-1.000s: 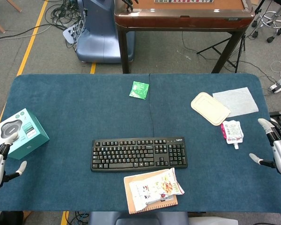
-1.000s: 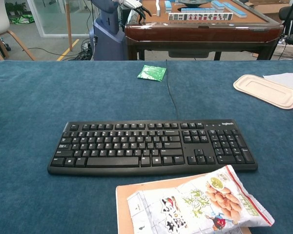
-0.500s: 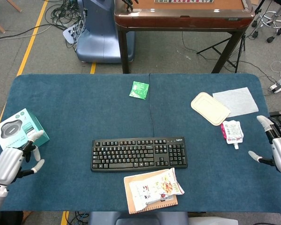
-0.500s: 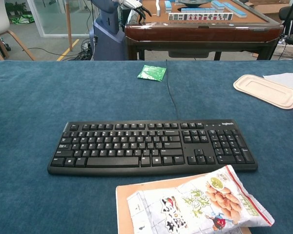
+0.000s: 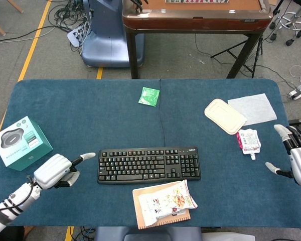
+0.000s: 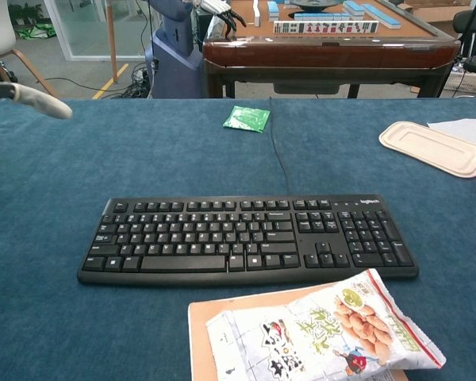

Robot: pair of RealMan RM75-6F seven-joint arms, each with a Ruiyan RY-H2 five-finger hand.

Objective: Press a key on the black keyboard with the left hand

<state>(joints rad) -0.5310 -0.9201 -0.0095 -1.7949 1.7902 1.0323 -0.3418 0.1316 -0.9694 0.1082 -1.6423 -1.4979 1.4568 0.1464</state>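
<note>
The black keyboard (image 5: 148, 164) lies flat in the middle of the blue table (image 5: 90, 115); the chest view shows the keyboard (image 6: 250, 238) whole and untouched. My left hand (image 5: 57, 170) hovers just left of the keyboard's left end. One finger (image 5: 88, 156) stretches toward the keyboard while the others are curled in, and it holds nothing. The tip of that finger (image 6: 40, 101) enters the chest view at the top left. My right hand (image 5: 297, 153) stays at the table's right edge, fingers apart and holding nothing.
A teal box (image 5: 21, 142) stands at the left edge behind my left hand. A snack bag (image 5: 166, 201) on a brown pad lies just in front of the keyboard. A green packet (image 5: 149, 96), a beige tray (image 5: 224, 116), a white cloth (image 5: 253, 108) and a pink pouch (image 5: 248, 141) lie further back and right.
My left hand has swung in from the table's left edge to just beside the keyboard's left end, curling into a pointing pose. The right hand has barely moved.
</note>
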